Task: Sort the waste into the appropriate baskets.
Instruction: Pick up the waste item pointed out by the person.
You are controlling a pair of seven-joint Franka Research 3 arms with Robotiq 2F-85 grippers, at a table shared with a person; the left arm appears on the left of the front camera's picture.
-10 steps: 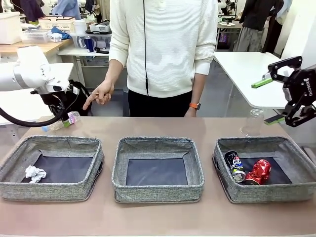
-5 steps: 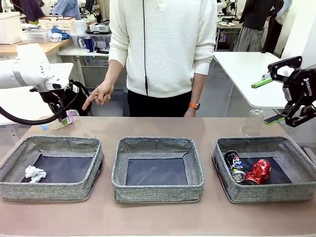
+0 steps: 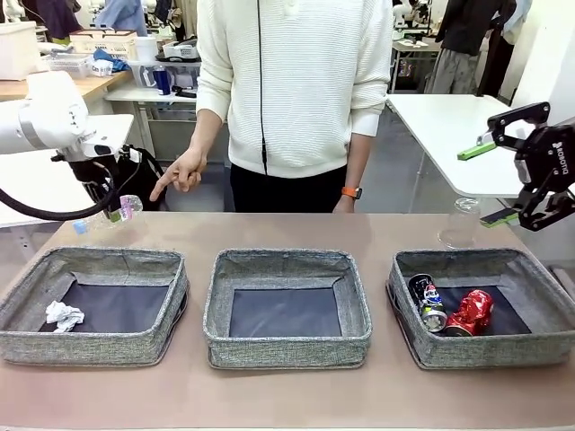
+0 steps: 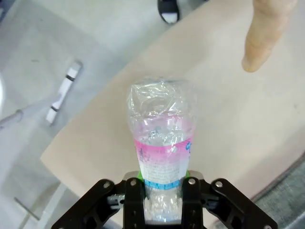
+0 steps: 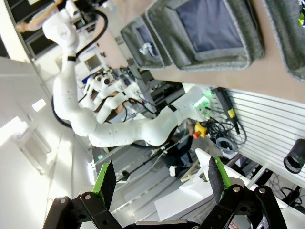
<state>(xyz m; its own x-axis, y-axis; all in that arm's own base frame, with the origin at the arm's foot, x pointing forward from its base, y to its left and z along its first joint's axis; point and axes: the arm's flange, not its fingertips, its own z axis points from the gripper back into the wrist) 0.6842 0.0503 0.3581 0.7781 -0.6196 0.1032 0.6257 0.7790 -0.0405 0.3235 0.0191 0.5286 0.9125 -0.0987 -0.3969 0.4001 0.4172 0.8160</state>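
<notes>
Pink-labelled bottle (image 4: 162, 131), clear and crumpled, sits clamped between the two fingers of the left gripper (image 4: 162, 183), which pinch it just below its pink band, the bottle's wrinkled far end pointing away from the wrist. In the front view this left gripper (image 3: 110, 211) holds the bottle (image 3: 121, 209) over the far left corner of the table (image 3: 287, 395), behind the left basket (image 3: 90, 346). Just beyond the bottle, the person's hand (image 3: 182, 172) hangs with a finger pointing down toward that corner; the fingertip (image 4: 259, 52) also shows in the left wrist view, apart from the bottle. Inside the left basket lies the crumpled white paper ball (image 3: 63, 315), near its front left corner. The middle basket (image 3: 287, 350) stands beside it. The right basket (image 3: 485, 355) holds the dark printed can (image 3: 428, 301) and the crushed red can (image 3: 472, 312), lying side by side and touching. Behind that basket a clear plastic cup stands upside down on the table. Above the table's right edge the right gripper (image 3: 490, 184) hangs with its jaws spread wide and nothing between its green pads (image 5: 106, 183).
</notes>
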